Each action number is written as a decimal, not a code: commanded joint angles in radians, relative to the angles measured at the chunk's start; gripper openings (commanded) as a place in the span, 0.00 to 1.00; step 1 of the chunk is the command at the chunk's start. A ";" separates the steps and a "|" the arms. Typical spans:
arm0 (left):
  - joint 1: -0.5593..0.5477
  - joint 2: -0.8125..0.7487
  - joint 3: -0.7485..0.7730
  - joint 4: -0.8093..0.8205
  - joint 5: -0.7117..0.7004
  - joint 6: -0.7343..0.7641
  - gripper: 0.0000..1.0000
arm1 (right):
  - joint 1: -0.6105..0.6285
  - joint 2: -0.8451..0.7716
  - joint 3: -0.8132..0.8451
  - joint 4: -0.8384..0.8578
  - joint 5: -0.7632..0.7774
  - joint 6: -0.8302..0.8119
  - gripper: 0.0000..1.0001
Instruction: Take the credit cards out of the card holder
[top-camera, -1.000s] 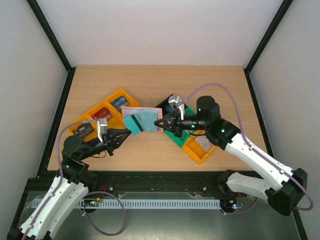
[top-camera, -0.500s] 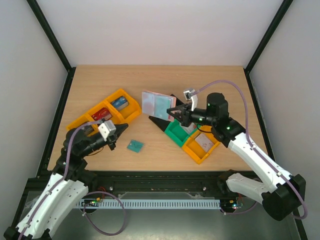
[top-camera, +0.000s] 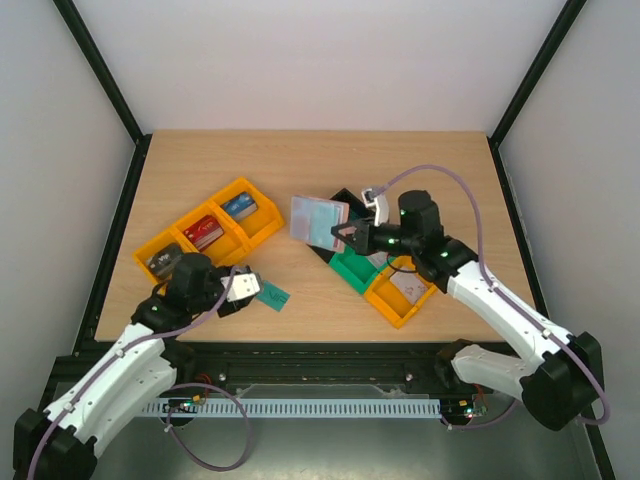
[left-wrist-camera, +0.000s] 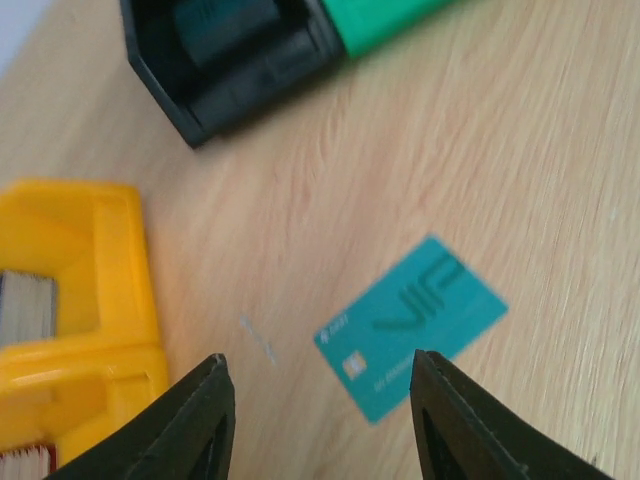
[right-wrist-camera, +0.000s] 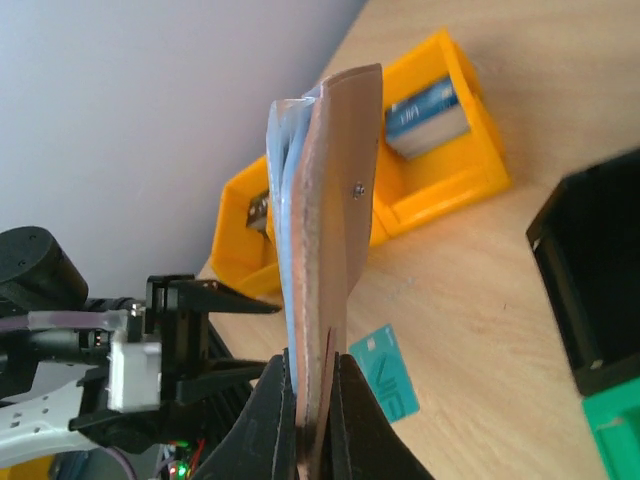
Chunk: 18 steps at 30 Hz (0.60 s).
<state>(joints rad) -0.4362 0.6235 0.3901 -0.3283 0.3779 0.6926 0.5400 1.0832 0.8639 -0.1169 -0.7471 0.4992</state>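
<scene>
Teal plastic credit card (left-wrist-camera: 410, 325) is out: your left fingers (left-wrist-camera: 195, 420), now apart, dropped it on the desk (left-wrist-camera: 520, 150); right fingers (right-wrist-camera: 272, 425) clamp the brownish-pink folding card holder (right-wrist-camera: 335, 230).

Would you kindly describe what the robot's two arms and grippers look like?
The left arm and right arm have white shells on their long links, with black joints and wrists. A lilac cable runs along each, and small green lights glow on the joints. The left gripper and right gripper have black tapered fingers ahead of a small white block.
</scene>
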 joint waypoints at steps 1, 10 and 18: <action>-0.024 0.053 -0.051 -0.012 -0.144 0.245 0.54 | 0.086 0.045 -0.054 0.039 0.129 0.131 0.02; -0.133 0.314 0.035 0.095 -0.297 0.032 0.57 | -0.055 0.059 0.024 0.076 0.139 0.131 0.02; -0.149 0.577 0.178 0.015 -0.309 -0.086 0.58 | -0.363 0.186 0.047 0.101 -0.038 0.144 0.02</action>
<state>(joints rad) -0.5789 1.1057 0.4835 -0.2596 0.1024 0.6815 0.2440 1.2095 0.8768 -0.0513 -0.6781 0.6395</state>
